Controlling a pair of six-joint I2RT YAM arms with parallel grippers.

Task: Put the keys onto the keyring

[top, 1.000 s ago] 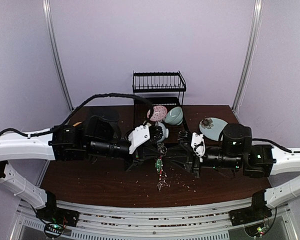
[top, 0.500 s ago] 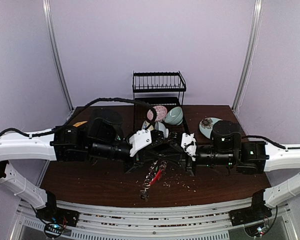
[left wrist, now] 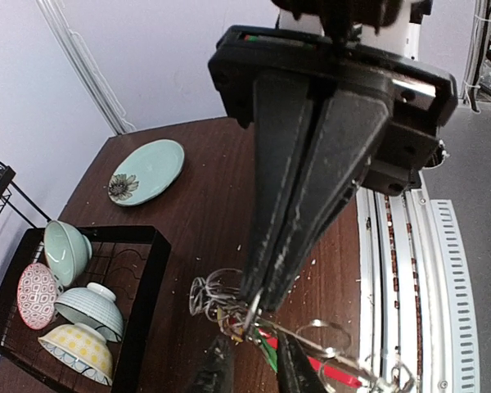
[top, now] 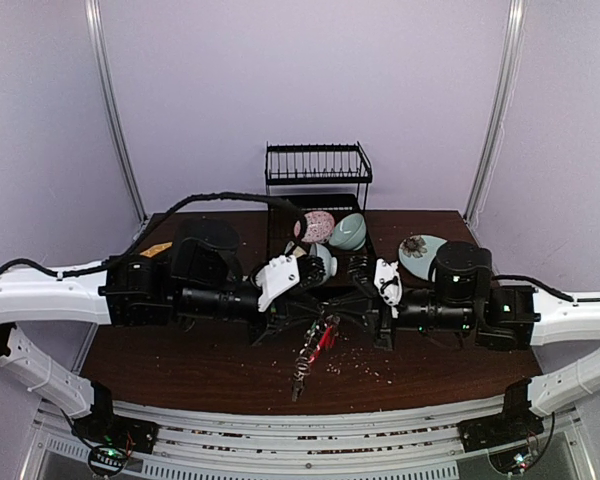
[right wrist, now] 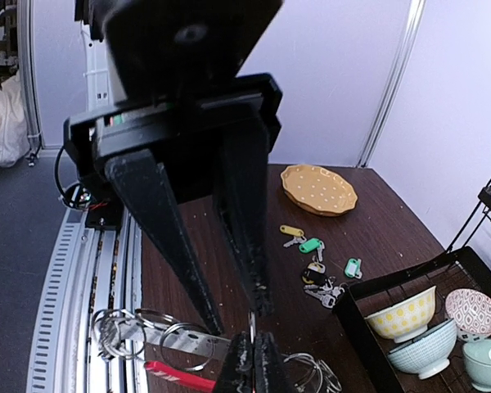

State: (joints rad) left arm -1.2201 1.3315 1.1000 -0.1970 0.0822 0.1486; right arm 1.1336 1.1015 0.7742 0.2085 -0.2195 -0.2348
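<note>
Danger of a drop above the middle of the dark wooden table [top: 180, 368]. Hangs there by one thin stretch of wire: a large silver metal keyring [top: 323, 342] with a red plastic sleeve and a cluster of small split rings [right wrist: 114, 332], free to swing. Pinched only in the right gripper [right wrist: 251, 340], fingers pressed tight together on the wire. Just beside it the left gripper [left wrist: 254, 348], fingers parted, gripping nothing that shows. Could slip or twist out of so narrow a hold, or snag on either set of fingertips, these nearly touching.

Not yet threaded: small silver keys [right wrist: 313, 246] with yellow, green and teal tags. Lying on the table's left half between a yellow dotted plate [right wrist: 319, 188] and a black wire rack [right wrist: 353, 327] of bowls [right wrist: 401, 315], well apart from the keyring.

Left arm [top: 170, 290] and right arm [top: 480, 310] reaching inward from the side edges, forearms roughly level, wrists nose to nose, fingers angled down.
</note>
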